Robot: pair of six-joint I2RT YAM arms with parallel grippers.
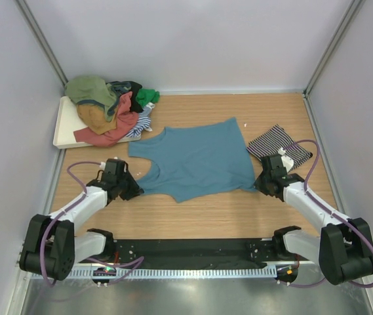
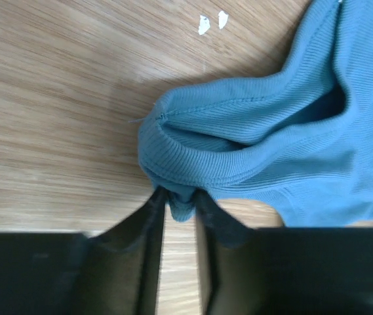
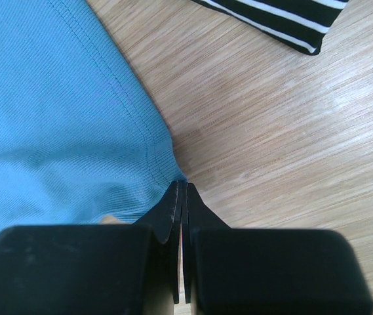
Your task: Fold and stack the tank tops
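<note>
A plain teal-blue tank top [image 1: 196,161] lies spread flat in the middle of the wooden table. My left gripper [image 1: 136,191] is at its near-left shoulder strap. In the left wrist view the gripper [image 2: 179,200] is shut on the bunched end of that strap [image 2: 238,141]. My right gripper [image 1: 258,184] is at the top's near-right hem corner. In the right wrist view its jaws [image 3: 183,187] are pressed together on the tip of that corner [image 3: 75,118]. A folded black-and-white striped tank top [image 1: 279,146] [image 3: 284,20] lies just right of the teal one.
A white tray [image 1: 60,128] at the back left holds a heap of crumpled tank tops [image 1: 107,108] in olive, coral, mustard and green. Grey walls close in the table on three sides. Two white flecks [image 2: 211,21] lie on the wood near the strap.
</note>
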